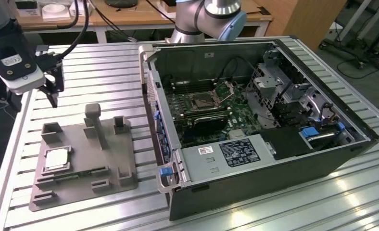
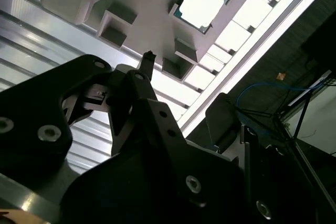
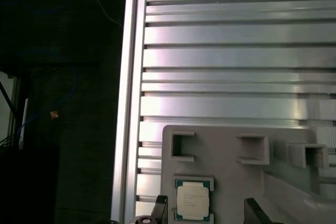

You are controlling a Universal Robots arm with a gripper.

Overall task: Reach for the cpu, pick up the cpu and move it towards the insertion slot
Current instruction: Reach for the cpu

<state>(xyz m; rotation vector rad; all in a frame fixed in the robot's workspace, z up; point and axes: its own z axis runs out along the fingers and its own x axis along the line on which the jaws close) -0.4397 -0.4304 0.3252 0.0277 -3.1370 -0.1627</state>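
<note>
The gripper (image 1: 51, 94) hung over the table (image 1: 106, 67), near the grey fixture's (image 1: 116, 156) far corner on the exterior view's left, touching nothing. Its jaws stood wide and empty; in the first wrist view the fingers (image 3: 160, 211) sat well apart. The cpu (image 1: 56, 159) lay flat in a recess on the fixture, on that same side. The insertion slot (image 1: 202, 101) sat inside the open computer case (image 1: 273, 168), on the fixture's other side.

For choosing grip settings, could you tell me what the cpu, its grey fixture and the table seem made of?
The cpu: apparently metal top, silver-grey with a soft sheen. The grey fixture: probably plastic, matte and evenly coloured. The table: likely aluminium, grooved slats with bright glare.
</note>
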